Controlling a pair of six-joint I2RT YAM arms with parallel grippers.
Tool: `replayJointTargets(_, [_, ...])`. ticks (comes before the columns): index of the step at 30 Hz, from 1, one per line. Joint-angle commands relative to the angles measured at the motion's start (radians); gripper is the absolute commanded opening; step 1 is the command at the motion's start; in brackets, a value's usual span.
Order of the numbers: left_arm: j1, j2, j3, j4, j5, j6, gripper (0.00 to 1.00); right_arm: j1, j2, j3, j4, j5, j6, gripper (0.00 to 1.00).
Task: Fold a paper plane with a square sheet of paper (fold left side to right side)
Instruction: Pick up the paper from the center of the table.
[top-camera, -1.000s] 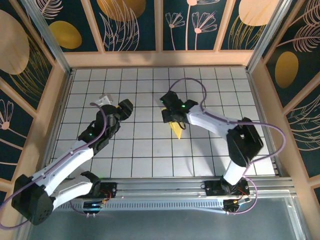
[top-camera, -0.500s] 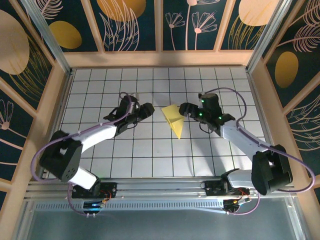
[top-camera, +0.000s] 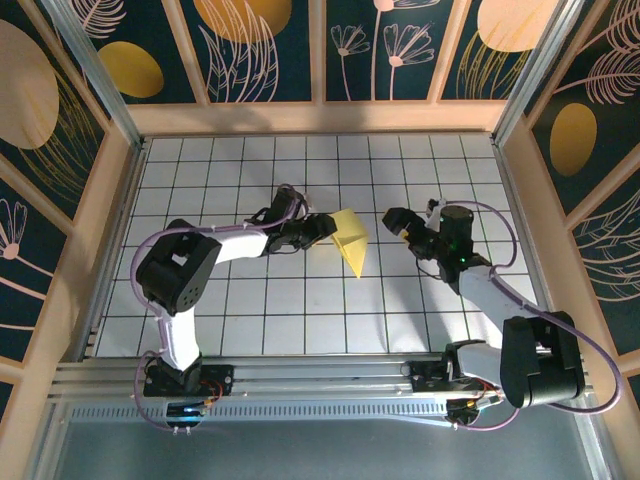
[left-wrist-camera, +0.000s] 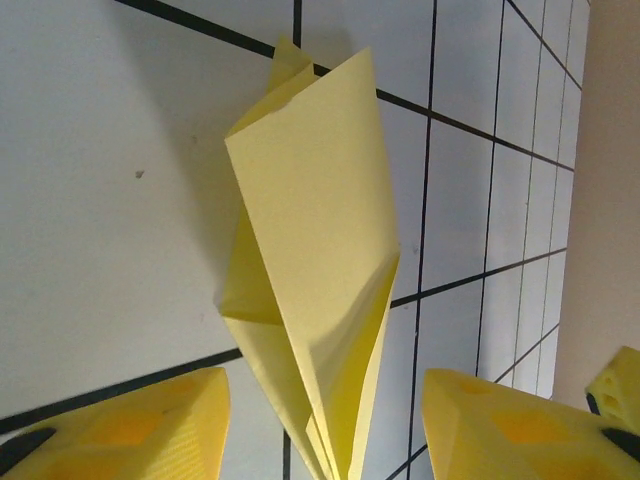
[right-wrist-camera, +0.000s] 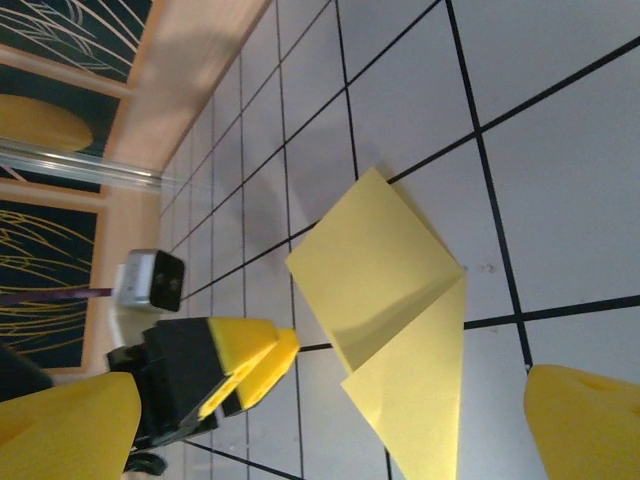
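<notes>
The yellow sheet of paper (top-camera: 350, 240) lies mid-table, folded into a pointed plane shape with its tip toward the near side and one flap raised. My left gripper (top-camera: 325, 228) sits low at its left edge. In the left wrist view the paper (left-wrist-camera: 315, 260) narrows down between my yellow fingers (left-wrist-camera: 130, 430); the left gripper (left-wrist-camera: 325, 385) is open and touches neither side. My right gripper (top-camera: 393, 222) hovers open to the right of the paper, apart from it. Its wrist view shows the paper (right-wrist-camera: 390, 300) ahead of the wide right gripper (right-wrist-camera: 332, 385), with the left gripper's fingers (right-wrist-camera: 245, 360) beyond.
The white gridded table (top-camera: 300, 310) is walled by a wooden frame (top-camera: 320, 117) at the back and sides. A metal rail (top-camera: 320, 375) with both arm bases runs along the near edge.
The right gripper has come off the paper, drawn back to the right and opened wide. The left arm has swung right to the paper's left edge, its jaws narrowing somewhat.
</notes>
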Motion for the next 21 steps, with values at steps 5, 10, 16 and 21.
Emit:
replayJointTargets(5, [-0.003,0.102,0.075,0.039,0.059,-0.025,0.45,-0.036,-0.048,-0.013,0.041,-0.053,0.001,0.99])
replayJointTargets(10, [-0.003,0.144,0.100,0.044,0.057,-0.021,0.35,-0.045,-0.075,-0.026,0.022,-0.057,-0.012,0.99])
replayJointTargets(16, [-0.003,0.156,0.096,0.073,0.054,0.000,0.15,-0.048,-0.097,-0.048,0.009,-0.069,-0.024,0.99])
replayJointTargets(21, [-0.001,0.131,0.069,0.089,0.046,0.053,0.00,-0.050,-0.096,-0.050,-0.009,-0.117,-0.060,0.99])
